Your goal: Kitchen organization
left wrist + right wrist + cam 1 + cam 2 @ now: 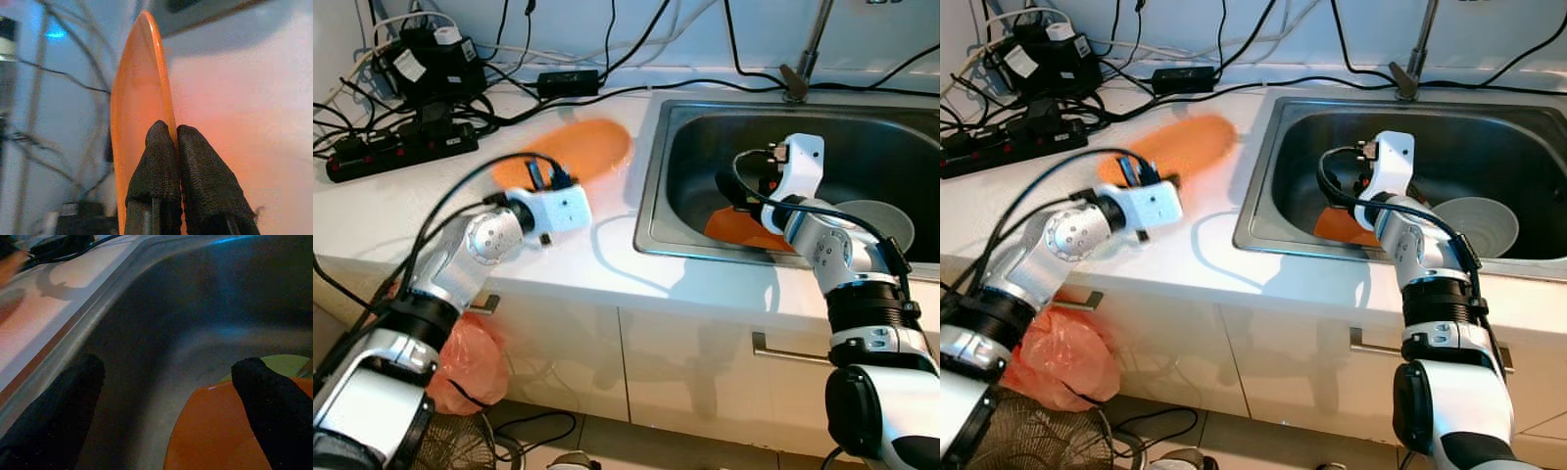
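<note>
Orange plate [139,98] pinched by left gripper [176,142]; right gripper [166,382] spread wide in sink [862,137].

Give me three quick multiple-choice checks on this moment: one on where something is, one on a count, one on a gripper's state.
1. Where is the white bowl?
A. in the sink
B. on the counter
C. on the floor

2. How many orange plates are there?
A. one
B. two
C. four

3. The left gripper is:
A. wide open
B. shut on a cable
C. shut on the orange plate

Answers:
1 A, it sits inside the sink.
2 B, one orange plate over the counter, a second plate in the sink below the open right gripper.
3 C, its fingers pinch the rim.
</note>
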`<state>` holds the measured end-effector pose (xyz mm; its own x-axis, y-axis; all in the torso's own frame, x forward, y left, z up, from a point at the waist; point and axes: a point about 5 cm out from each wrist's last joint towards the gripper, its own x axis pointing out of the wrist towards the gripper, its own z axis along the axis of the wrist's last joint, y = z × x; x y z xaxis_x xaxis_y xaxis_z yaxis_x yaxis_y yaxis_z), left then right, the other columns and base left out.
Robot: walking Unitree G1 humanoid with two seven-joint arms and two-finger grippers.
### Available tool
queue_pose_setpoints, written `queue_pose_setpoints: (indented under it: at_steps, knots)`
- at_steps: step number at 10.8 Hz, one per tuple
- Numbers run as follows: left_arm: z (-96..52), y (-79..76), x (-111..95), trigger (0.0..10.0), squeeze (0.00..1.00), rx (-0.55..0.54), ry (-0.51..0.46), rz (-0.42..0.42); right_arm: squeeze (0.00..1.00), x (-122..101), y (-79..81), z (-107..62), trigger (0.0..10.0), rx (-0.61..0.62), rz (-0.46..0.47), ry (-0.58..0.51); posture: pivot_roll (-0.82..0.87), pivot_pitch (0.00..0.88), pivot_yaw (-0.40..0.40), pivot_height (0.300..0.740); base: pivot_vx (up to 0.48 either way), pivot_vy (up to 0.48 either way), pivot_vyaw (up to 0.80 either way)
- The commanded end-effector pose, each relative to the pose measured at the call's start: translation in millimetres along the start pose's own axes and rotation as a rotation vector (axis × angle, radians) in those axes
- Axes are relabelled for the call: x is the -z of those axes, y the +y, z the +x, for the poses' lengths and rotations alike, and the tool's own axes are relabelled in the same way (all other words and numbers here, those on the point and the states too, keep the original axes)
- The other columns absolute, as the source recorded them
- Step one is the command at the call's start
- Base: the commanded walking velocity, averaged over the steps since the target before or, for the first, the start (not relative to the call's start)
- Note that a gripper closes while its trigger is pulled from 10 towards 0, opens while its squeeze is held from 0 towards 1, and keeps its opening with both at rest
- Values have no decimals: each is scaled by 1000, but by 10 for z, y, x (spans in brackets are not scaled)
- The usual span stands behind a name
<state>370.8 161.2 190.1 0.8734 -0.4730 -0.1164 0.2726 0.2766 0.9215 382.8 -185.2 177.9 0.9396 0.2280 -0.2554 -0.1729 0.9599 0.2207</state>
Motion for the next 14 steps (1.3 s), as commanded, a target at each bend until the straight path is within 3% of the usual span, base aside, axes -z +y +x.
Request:
queue_pose_setpoints:
  at_steps: [1,2,4,5,6,8,9,10,12,14]
  knots:
    - [-3,231,-81,0,0,-126,-34,65,149,-16,40,-6,10000,-24,1,-2,196,29,86,740,0,0,0]
    - [-2,243,-91,0,0,-154,-31,83,145,-19,45,-7,10000,-29,7,-5,196,30,87,740,0,0,0]
    - [-6,217,-206,0,0,-274,-72,157,0,-154,122,-34,10000,-123,114,-88,197,28,85,740,0,0,0]
    - [-9,197,-246,0,0,-304,-93,187,0,-227,174,-57,10000,-177,131,-128,197,25,84,740,0,0,0]
    - [-1,133,-280,0,0,-319,-110,170,1000,-321,263,-93,10000,-256,147,-180,196,24,83,740,0,0,0]
    - [38,27,-333,0,0,-311,-126,162,1000,-474,378,-194,10000,-365,183,-301,194,18,82,740,0,0,0]
    - [49,8,-351,0,0,-314,-131,167,890,-494,406,-234,10000,-407,196,-322,194,18,82,740,0,0,0]
    - [58,-8,-368,0,0,-317,-140,174,0,-527,435,-277,10000,-446,226,-358,190,15,83,740,0,0,0]
    - [70,-53,-421,0,0,-316,-164,174,0,-545,484,-316,10000,-504,258,-367,187,14,81,740,0,0,0]
    - [60,-76,-691,0,0,-375,-298,180,0,-509,613,-335,10000,-564,238,-342,184,12,79,740,0,0,0]
